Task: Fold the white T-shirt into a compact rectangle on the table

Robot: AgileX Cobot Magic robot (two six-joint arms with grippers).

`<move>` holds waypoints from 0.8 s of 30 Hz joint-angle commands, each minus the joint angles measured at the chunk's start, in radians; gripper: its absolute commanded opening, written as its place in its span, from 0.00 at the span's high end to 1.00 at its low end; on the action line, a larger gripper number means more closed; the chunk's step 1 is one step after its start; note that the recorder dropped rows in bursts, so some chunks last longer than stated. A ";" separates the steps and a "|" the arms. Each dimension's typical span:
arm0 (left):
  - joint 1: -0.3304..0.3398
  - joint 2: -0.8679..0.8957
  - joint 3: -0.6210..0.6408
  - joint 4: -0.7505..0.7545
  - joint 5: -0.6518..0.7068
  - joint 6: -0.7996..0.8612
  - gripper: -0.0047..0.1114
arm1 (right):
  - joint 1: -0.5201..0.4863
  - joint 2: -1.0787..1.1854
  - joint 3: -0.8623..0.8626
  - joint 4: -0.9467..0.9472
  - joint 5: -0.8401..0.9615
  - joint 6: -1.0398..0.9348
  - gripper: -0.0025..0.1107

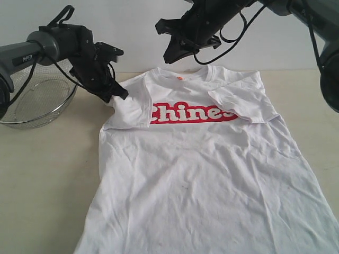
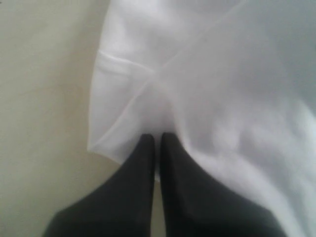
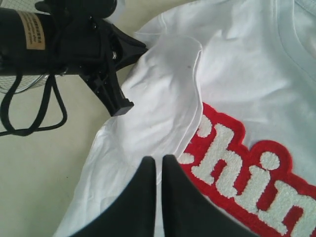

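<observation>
White T-shirt (image 1: 201, 174) lies front-up and flat on the tabletop (image 1: 47, 180). Its hem runs off the near edge of the exterior view. Red-outlined lettering (image 1: 185, 112) shows across the chest, and an orange neck tag (image 1: 180, 78) sits at the collar. Both sleeves are folded inward. The one on the left arm's side (image 1: 132, 103) covers the start of the lettering, and the one on the right arm's side (image 1: 241, 100) covers its end.

Left gripper (image 1: 121, 94): jaws pressed together, tips at the shirt's shoulder edge beside the folded sleeve. In the left wrist view the tips sit right at the cloth fold. Fabric is visible between them, but I cannot tell whether they pinch a thin layer.

Right gripper (image 1: 174, 53): raised above the shirt's collar, clear of the cloth, jaws closed on nothing. Black cables (image 1: 233, 37) loop off this arm above the shirt's neck.

Wire-mesh basket (image 1: 32, 106) stands on the tabletop beyond the shirt's left-arm side, apart from the cloth, partly behind the left arm. Nothing rests on the shirt's body.
</observation>
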 commanded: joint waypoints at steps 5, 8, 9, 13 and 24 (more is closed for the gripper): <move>-0.005 0.043 0.008 0.000 -0.076 -0.008 0.92 | -0.005 -0.012 -0.002 0.005 0.001 -0.002 0.98; -0.005 0.045 0.008 0.009 -0.105 -0.008 0.92 | -0.005 -0.012 -0.002 0.011 0.001 -0.002 0.98; -0.005 0.045 0.008 0.020 -0.113 -0.008 0.92 | -0.005 -0.012 -0.002 0.017 0.001 -0.002 0.98; -0.001 0.045 0.008 0.053 -0.140 -0.019 0.92 | -0.005 -0.012 -0.002 0.037 0.001 -0.002 0.98; 0.003 0.054 -0.004 0.072 -0.182 -0.042 0.92 | -0.005 -0.012 -0.002 0.058 0.001 -0.004 0.98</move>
